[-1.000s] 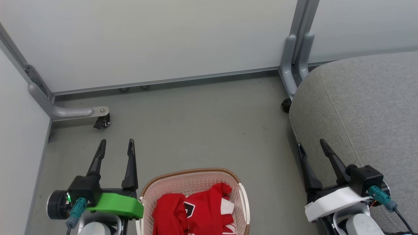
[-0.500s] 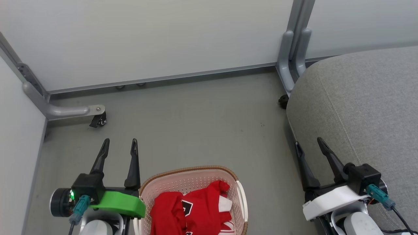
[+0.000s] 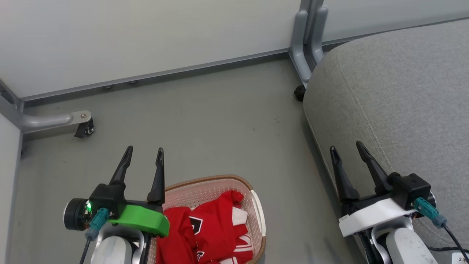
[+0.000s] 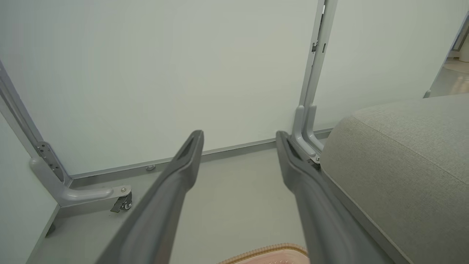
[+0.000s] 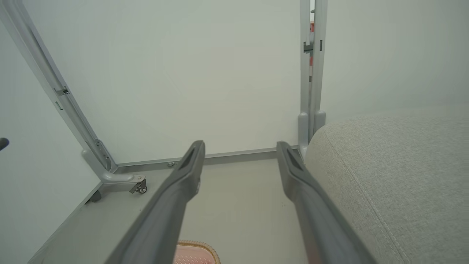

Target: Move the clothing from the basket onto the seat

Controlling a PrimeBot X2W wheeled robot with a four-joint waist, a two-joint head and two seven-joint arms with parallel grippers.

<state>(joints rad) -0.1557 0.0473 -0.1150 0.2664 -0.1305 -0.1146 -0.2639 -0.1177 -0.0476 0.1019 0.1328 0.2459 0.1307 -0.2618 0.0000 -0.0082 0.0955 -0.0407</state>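
Note:
The red clothing (image 3: 209,229), with white stripes and a black-and-white mark, lies bunched in the cream basket (image 3: 258,216) with a brown braided rim, on the floor at the bottom centre of the head view. My left gripper (image 3: 144,151) hovers open just left of the basket, nothing between its fingers. My right gripper (image 3: 346,147) is open at the near left edge of the grey seat (image 3: 399,95), which spreads across the right side. A strip of the basket rim (image 4: 263,253) shows under my left gripper (image 4: 239,135) in its wrist view; the seat (image 5: 395,172) lies right of my right gripper (image 5: 240,146).
White partition panels on grey metal frames close off the back and left. A frame foot with a castor (image 3: 83,128) stands at the left, and an upright post (image 3: 307,33) rises behind the seat corner with a small black wheel (image 3: 299,92). Grey floor lies between.
The whole head picture has shifted: the camera turned, so the floor, basket and seat slid left and up. Both grippers stay open, but the left one has shifted closer to the basket, its right finger now at the left rim.

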